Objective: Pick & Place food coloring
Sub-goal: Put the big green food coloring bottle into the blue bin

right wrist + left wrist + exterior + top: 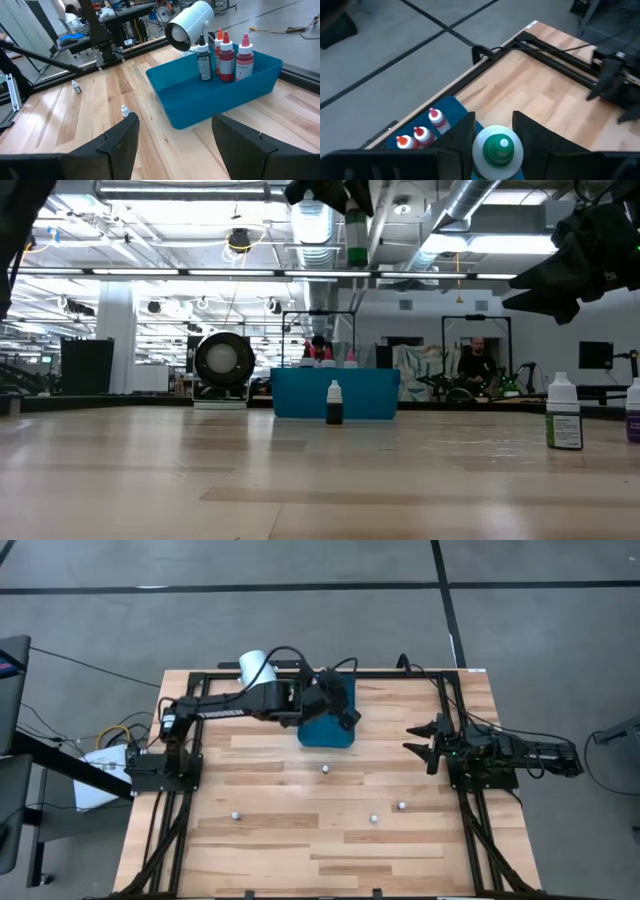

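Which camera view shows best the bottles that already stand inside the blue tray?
The right wrist view: the bottles in the tray stand upright at the blue tray's far side, unobstructed. The left wrist view shows only three red ones from above. The low view shows just their tips over the wall. In the high view the left arm hides them.

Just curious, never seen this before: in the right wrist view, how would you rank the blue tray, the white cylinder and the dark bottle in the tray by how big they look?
1. Blue tray
2. White cylinder; it lies farther off, so it may really be bigger than it looks.
3. Dark bottle
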Controlling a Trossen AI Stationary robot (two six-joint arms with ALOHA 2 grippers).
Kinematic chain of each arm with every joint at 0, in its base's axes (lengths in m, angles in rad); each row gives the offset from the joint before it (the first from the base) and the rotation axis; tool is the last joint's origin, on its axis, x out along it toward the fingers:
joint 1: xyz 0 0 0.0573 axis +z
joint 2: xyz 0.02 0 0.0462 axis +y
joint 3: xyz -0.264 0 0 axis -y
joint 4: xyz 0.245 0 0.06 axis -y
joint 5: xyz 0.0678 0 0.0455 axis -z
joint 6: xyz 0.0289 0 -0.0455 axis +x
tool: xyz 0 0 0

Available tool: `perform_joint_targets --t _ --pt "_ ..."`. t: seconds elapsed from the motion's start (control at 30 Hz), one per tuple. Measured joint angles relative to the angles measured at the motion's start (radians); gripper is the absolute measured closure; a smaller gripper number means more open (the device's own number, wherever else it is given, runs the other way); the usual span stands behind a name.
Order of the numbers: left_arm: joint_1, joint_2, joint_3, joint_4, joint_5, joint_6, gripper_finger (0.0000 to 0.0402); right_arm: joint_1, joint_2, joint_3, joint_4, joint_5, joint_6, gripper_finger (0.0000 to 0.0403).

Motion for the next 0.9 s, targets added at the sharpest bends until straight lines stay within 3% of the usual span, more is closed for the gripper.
perform_joint_targets --t 0.23,0.4,0.9 --pt "0.041 0.000 -0.032 -0.023 -0.009 0.029 0.0299 0.000 0.000 0.000 0.000 0.000 0.000 0.0163" --pt "0.068 0.000 -0.126 0.005 -0.005 0.020 0.0299 0.000 0.000 0.000 0.000 0.000 0.000 0.0163" --pt "0.120 0.000 -0.419 0.339 0.048 0.052 0.0299 0.000 0.000 0.000 -0.001 0.000 0.000 0.0163"
